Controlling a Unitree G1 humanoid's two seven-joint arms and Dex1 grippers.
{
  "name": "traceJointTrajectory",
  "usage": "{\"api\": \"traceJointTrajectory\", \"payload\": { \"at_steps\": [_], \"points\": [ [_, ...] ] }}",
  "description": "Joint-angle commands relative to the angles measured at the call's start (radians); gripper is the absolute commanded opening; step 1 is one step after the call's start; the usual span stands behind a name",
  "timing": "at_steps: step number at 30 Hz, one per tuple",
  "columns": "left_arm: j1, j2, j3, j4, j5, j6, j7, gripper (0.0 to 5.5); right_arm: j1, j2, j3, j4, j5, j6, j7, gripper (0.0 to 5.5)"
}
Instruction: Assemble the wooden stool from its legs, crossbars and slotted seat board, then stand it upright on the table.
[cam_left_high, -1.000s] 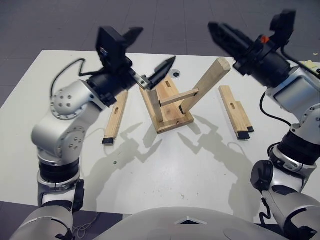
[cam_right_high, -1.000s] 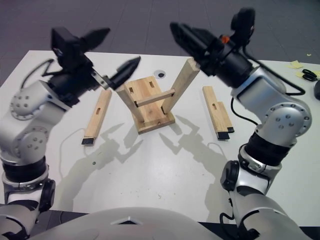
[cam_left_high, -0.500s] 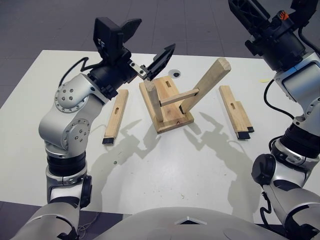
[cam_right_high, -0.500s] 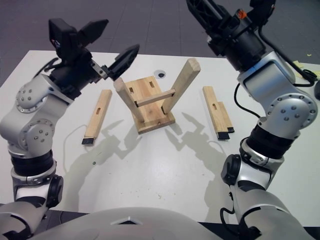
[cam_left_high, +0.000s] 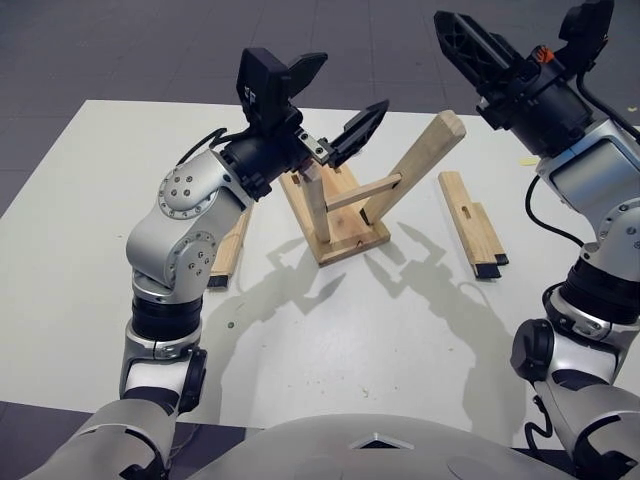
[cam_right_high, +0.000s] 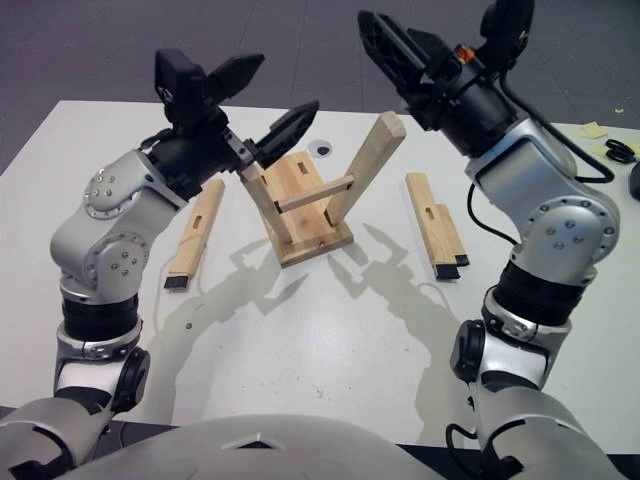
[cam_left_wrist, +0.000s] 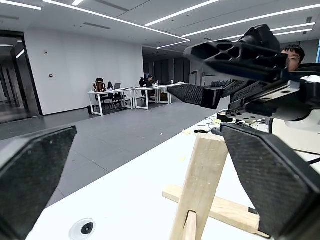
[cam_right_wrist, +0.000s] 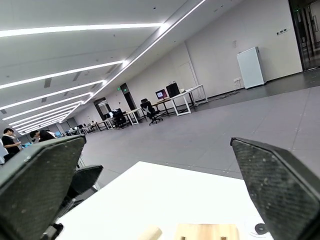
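On the table (cam_left_high: 400, 330): half-built stool (cam_left_high: 345, 215) sat legs up.
Left gripper (cam_left_high: 350, 85): fingers spread, above the stool.
Right gripper (cam_right_wrist: 160, 190): spread, held high.
Loose leg (cam_left_high: 228, 255): partly hidden by left arm (cam_left_high: 195, 215).

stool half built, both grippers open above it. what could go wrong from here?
1. The tilted leg leans far outward; a push from the right gripper could lever it or the crossbar loose.
2. The left gripper hangs open by the top of the upright leg; a miss may tip the seat board.
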Motion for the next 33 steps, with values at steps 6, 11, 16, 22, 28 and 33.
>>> {"api": "traceJointTrajectory", "payload": {
  "at_steps": [6,11,16,22,28,33],
  "points": [
    [0.074,0.036,-0.027,0.005,0.040,0.037,-0.018,5.35,-0.149,0.076,-0.081,0.047,0.007,-0.172,-0.139,5.40],
    [0.080,0.039,-0.039,0.005,0.051,0.033,-0.017,5.35,-0.076,0.137,-0.001,0.012,0.025,-0.136,-0.205,5.40],
    [0.090,0.038,-0.043,0.002,0.061,0.030,-0.019,5.35,0.190,0.125,0.230,-0.070,-0.068,-0.005,-0.174,5.40],
    [0.105,0.039,-0.042,-0.002,0.062,0.028,-0.018,5.35,0.191,0.114,0.189,-0.045,-0.077,-0.031,-0.138,5.40],
    [0.107,0.033,-0.050,0.010,0.067,0.020,-0.019,5.35,0.093,0.151,0.113,-0.022,0.012,-0.070,-0.158,5.40],
    [0.099,0.037,-0.046,0.019,0.068,0.012,-0.023,5.35,-0.119,0.166,-0.015,0.033,0.164,-0.161,-0.253,5.40]
  ]
}}
